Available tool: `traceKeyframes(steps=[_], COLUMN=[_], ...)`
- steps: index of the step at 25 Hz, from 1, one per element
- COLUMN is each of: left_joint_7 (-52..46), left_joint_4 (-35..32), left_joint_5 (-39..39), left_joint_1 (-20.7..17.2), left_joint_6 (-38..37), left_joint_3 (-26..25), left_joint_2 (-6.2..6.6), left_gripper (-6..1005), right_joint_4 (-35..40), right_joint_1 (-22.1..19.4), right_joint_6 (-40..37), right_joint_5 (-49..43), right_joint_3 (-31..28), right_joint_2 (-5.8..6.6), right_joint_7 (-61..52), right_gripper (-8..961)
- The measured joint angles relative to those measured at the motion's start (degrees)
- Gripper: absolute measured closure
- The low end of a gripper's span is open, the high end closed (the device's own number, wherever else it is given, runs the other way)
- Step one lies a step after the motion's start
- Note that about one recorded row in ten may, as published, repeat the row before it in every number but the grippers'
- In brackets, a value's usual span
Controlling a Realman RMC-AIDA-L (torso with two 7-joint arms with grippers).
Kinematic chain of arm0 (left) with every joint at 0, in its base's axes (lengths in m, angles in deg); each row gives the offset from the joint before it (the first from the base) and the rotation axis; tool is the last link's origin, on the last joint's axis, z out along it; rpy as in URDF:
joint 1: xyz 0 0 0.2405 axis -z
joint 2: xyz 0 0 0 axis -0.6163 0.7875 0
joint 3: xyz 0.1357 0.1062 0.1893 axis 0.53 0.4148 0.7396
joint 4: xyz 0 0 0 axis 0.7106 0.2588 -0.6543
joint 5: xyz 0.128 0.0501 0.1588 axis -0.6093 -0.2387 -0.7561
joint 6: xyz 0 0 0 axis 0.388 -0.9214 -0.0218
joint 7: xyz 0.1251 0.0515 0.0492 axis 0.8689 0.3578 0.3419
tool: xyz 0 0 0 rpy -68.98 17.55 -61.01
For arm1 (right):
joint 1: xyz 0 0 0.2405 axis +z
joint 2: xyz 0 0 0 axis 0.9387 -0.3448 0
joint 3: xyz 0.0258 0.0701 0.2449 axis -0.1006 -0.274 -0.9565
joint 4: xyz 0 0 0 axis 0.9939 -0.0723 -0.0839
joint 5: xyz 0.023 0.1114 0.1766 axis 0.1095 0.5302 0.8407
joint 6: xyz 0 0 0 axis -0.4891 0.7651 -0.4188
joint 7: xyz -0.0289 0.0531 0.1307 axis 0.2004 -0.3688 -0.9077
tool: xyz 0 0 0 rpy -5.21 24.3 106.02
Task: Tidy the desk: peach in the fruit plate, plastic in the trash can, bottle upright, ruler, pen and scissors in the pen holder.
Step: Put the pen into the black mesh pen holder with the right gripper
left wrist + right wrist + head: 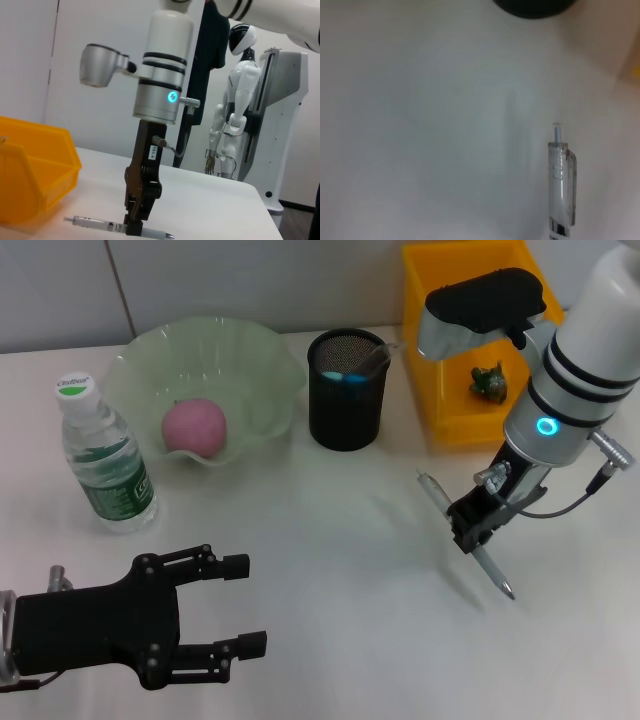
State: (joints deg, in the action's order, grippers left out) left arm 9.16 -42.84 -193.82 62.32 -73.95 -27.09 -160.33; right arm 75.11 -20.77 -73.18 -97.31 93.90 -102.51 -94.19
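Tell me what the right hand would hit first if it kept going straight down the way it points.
The right hand points down at the table and its fingers are already around the pen. Going on, it would likely press the pen onto the tabletop.

Right arm: glossy white cylindrical forearm, two black bands round it, a silver collar with a glowing cyan ring light. Silver, black-capped camera housing jutting from the side. Metal plug connectors and a thin grey cable looping below the collar. Black right tool [478, 530], narrow, with a small white label, print too small to read.

Left tool [243, 603]: matte black, flat plate body, two slim linkage fingers [215, 564] dotted with small screws, a silver fitting at its base.
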Motion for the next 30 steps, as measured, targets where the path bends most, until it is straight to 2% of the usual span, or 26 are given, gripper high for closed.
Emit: traceKeyframes(steps=[6,16,25,30], left_joint_7=[-0.1,-1.2,-1.1,-1.1], left_joint_4=[0.3,0.4,1.2,1.3], left_joint_5=[0.0,0.0,0.1,0.7], left_joint_1=[-0.1,0.0,0.0,0.0], left_joint_6=[0.2,-0.1,0.0,0.0], left_joint_3=[-0.7,-1.4,-1.5,-1.5], left_joint_2=[0.00,-0.14,-0.37,-0.43], left_gripper=[184,184,183,183], right_joint_4=[10.8,22.6,34.6,36.1], right_joint_1=[-6.8,-15.5,-22.8,-25.2], right_joint_6=[0.7,4.2,8.0,13.3], right_joint_5=[3.4,13.0,20.4,26.3], right_joint_3=[3.4,3.7,1.8,-0.9], right_joint_2=[0.06,0.15,0.18,0.18], right_joint_7=[2.2,8.0,14.5,20.4], right_gripper=[822,823,822,822])
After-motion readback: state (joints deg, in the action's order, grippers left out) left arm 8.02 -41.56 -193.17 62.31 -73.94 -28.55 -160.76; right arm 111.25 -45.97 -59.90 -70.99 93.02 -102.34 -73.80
